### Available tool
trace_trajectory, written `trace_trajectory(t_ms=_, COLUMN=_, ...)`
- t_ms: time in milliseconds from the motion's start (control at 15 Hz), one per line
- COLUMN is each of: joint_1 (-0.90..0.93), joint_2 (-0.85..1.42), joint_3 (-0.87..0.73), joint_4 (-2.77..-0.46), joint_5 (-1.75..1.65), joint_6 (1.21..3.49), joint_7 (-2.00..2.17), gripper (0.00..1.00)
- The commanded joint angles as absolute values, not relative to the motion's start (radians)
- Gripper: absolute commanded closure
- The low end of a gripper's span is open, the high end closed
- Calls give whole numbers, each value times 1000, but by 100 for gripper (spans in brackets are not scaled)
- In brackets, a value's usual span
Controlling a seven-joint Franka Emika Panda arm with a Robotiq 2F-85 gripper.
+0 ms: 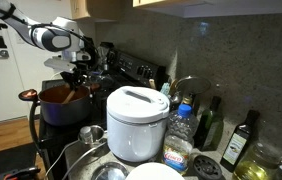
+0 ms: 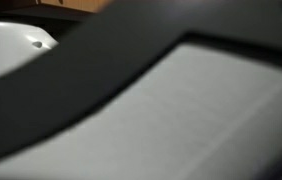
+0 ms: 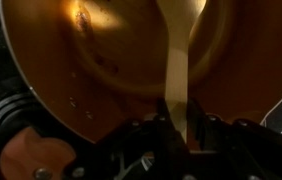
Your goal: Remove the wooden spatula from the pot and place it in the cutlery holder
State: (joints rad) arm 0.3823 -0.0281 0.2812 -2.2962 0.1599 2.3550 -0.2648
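Observation:
In the wrist view the wooden spatula (image 3: 182, 55) stands with its flat blade in the pot (image 3: 91, 60), whose inside is orange-brown. Its pale handle runs down between my gripper's fingers (image 3: 178, 125), which are shut on it. In an exterior view my gripper (image 1: 78, 66) hangs just above the dark pot (image 1: 65, 104) on the stove at the left. The spatula's pale handle can be made out there. I cannot pick out a cutlery holder for certain.
A white rice cooker (image 1: 136, 122) stands right of the pot, with a small metal cup (image 1: 91, 133) in front. Several bottles (image 1: 209, 122) line the back right by the wall. An exterior view is blocked by a blurred dark shape (image 2: 111, 70).

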Motion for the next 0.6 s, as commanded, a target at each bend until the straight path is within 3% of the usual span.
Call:
trace_trajectory(t_ms=0, joint_1=365, joint_2=-45, joint_3=300, joint_4=-2311, joint_5=138, joint_6=2358, joint_7=-226, gripper=93)
trace_trajectory(t_ms=200, joint_1=364, joint_2=-46, joint_3=299, joint_4=-2311, joint_5=144, joint_6=2356, joint_7=-232, gripper=93)
trace_trajectory(t_ms=267, joint_1=365, joint_2=-44, joint_3=298, joint_4=-2308, joint_5=154, joint_6=2349, joint_7=-242, gripper=88)
trace_trajectory(t_ms=333, joint_1=365, joint_2=-42, joint_3=298, joint_4=-2305, joint_5=159, joint_6=2340, joint_7=-246, gripper=50)
trace_trajectory(t_ms=400, joint_1=364, joint_2=-39, joint_3=298, joint_4=-2303, joint_5=162, joint_6=2335, joint_7=-249, gripper=48)
trace_trajectory(t_ms=533, joint_1=364, joint_2=-38, joint_3=298, joint_4=-2304, joint_5=163, joint_6=2331, joint_7=-250, gripper=34)
